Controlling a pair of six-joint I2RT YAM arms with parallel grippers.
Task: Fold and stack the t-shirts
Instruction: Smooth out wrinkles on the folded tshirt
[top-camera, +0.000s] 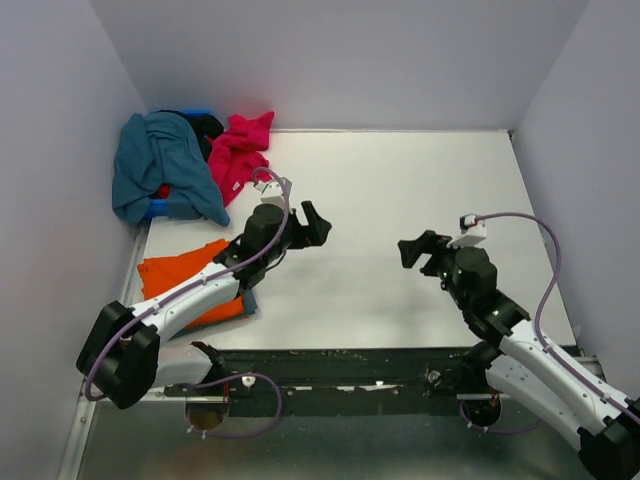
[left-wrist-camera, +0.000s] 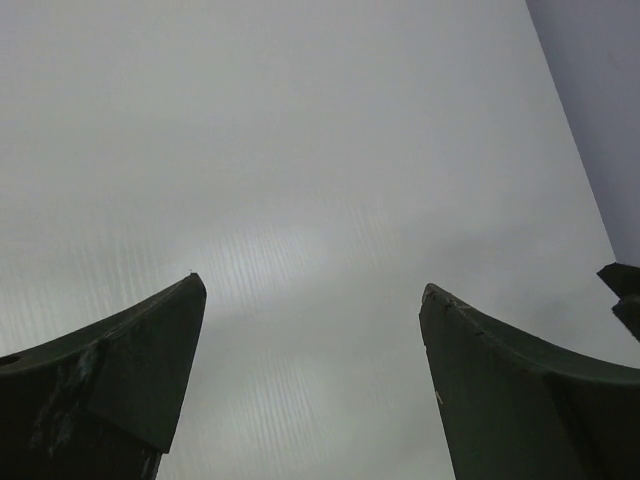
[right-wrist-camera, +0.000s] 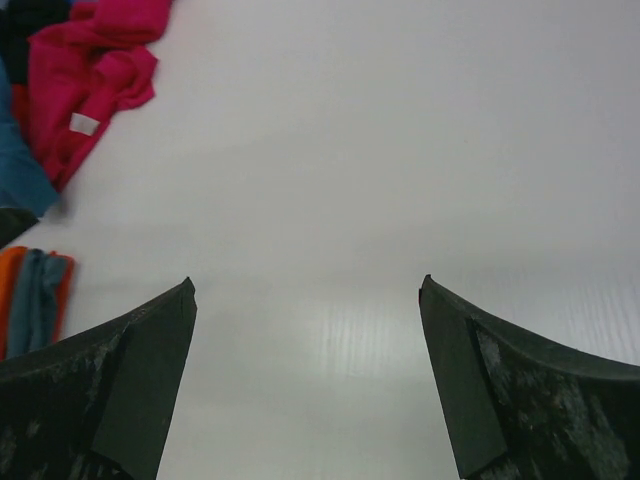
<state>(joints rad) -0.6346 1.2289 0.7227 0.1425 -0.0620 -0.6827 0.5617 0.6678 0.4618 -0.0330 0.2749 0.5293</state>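
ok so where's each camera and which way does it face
Top external: above and behind the bases, looking down on the table; shows left arm, right arm, left gripper and right gripper, both open.
Left wrist: on the left arm, facing bare table and a wall; its fingers show.
Right wrist: on the right arm, facing across the table to the magenta t-shirt; its fingers show.
Shared: top external and right wrist both show that magenta t-shirt.

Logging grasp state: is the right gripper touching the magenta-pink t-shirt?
Apart. The top external view shows the right gripper over bare table, a broad gap from the magenta-pink t-shirt.
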